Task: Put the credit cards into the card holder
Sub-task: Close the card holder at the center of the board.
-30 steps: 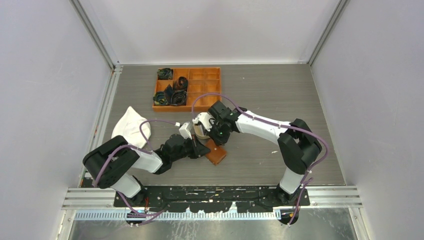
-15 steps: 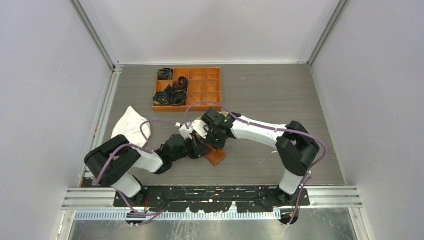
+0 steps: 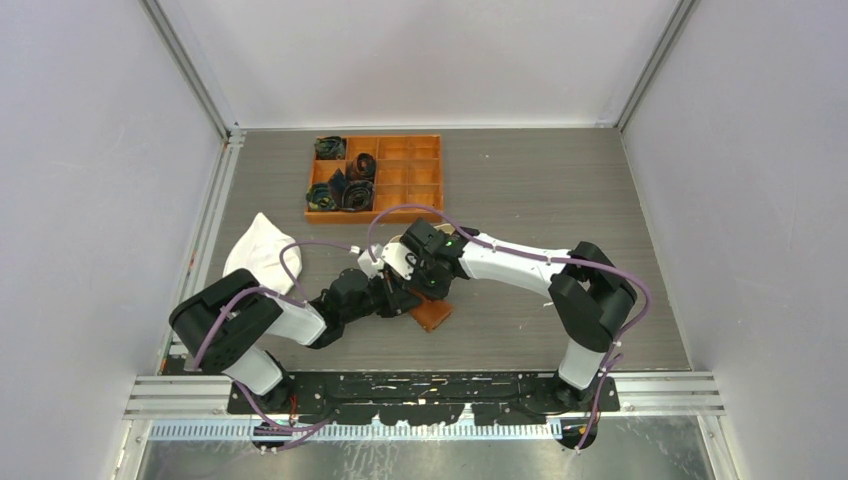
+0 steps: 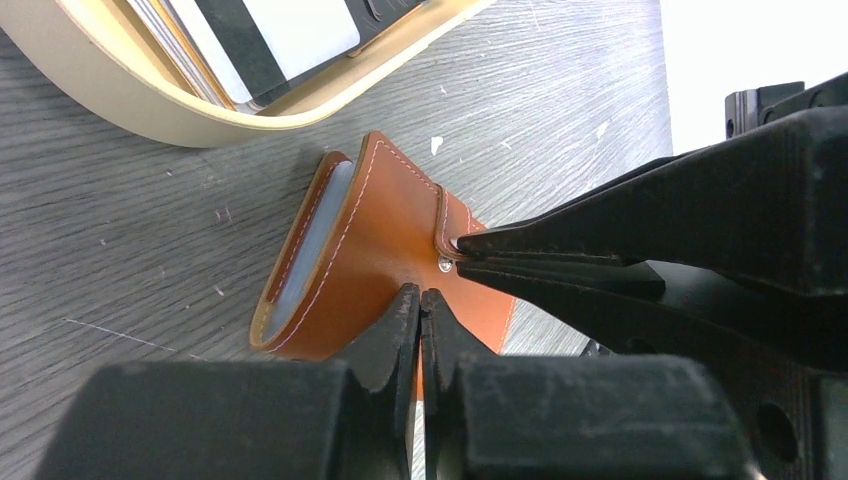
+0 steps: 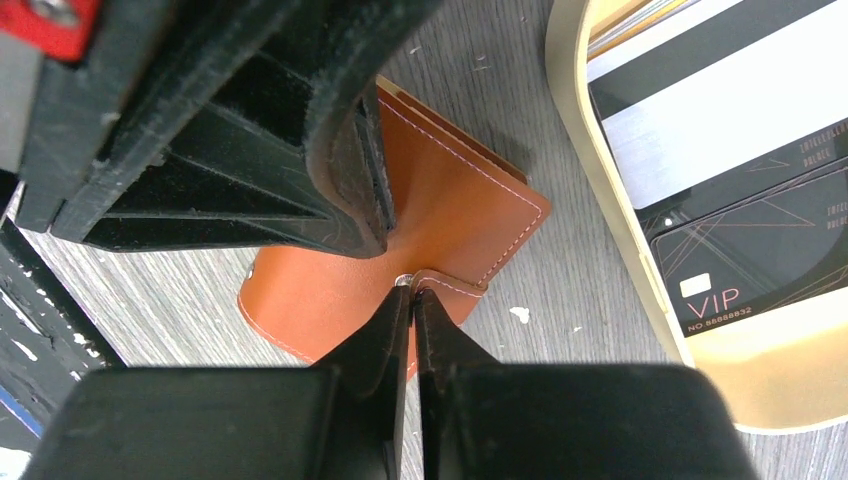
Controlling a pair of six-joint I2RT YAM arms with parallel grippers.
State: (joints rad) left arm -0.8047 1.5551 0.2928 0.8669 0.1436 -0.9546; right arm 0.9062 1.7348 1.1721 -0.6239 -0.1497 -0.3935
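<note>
A brown leather card holder (image 4: 370,240) lies folded on the grey surface (image 4: 120,270), near its middle. The left pincer (image 4: 420,300), closed narrow, rests its tips on the holder's face. The right pincer (image 5: 410,295), almost closed, nips the snap tab. Just beside the holder, an oval beige tray (image 5: 770,385) holds the credit cards (image 5: 720,130), white with dark stripes and black.

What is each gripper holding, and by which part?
The left gripper holds nothing, its tips resting on the card holder's face, and the right gripper pinches the snap tab.
</note>
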